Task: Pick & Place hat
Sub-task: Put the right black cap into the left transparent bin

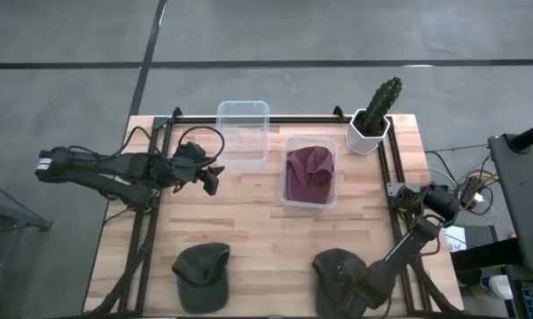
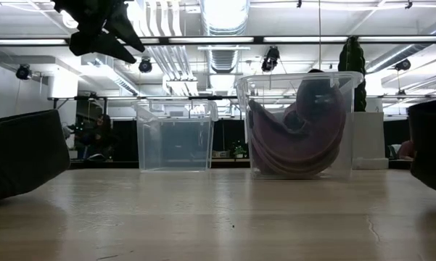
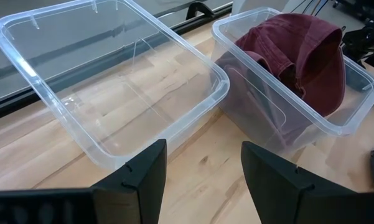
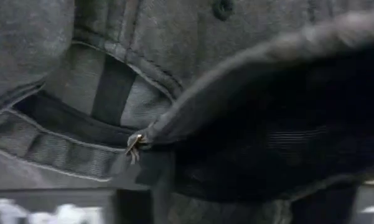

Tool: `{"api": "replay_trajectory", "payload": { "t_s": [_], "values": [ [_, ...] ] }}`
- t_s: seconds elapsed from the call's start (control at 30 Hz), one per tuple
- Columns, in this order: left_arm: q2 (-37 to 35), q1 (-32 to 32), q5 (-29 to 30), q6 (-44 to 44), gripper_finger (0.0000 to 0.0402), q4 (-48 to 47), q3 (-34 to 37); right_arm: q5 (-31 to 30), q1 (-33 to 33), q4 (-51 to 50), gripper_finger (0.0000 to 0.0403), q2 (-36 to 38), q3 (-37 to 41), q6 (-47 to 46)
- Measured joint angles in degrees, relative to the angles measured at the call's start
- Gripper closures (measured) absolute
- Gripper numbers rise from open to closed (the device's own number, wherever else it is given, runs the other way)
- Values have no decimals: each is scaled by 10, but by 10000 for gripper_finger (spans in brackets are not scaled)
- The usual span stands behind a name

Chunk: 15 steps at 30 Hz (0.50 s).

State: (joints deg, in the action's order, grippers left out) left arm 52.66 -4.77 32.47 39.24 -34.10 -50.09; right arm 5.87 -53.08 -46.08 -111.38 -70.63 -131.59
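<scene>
Left gripper is hovering above the table, just short of the empty clear bin – fingers are spread apart, gripping nothing. In the left wrist view the empty bin is sitting right beside the second clear bin, which is holding a maroon hat.

Near the front edge on the left, a dark green hat is lying flat on the table, well apart from both grippers; its long axis is running front to back, and the brim looks to be pointing at the front edge.

Centre-back, the maroon hat is sitting crumpled in its bin; which way its brim is pointing, cannot tell.

Front right, a second dark hat is lying at the table edge with the right gripper down on it – the right wrist view is filled with grey cap fabric, seam and strap close up. Cannot tell whether those fingers are closed on it or loose.

A potted cactus is standing at the back right corner.
</scene>
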Motion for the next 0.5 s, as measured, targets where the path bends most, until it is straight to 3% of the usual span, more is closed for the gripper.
{"api": "replay_trajectory", "payload": {
  "t_s": [0.27,0.5],
  "values": [
    [0,0,0,0,203,1,0,6,-1,-29,379,14,3,3],
    [0,0,1,-1,203,1,1,6,-2,-41,391,50,4,5]
  ]
}}
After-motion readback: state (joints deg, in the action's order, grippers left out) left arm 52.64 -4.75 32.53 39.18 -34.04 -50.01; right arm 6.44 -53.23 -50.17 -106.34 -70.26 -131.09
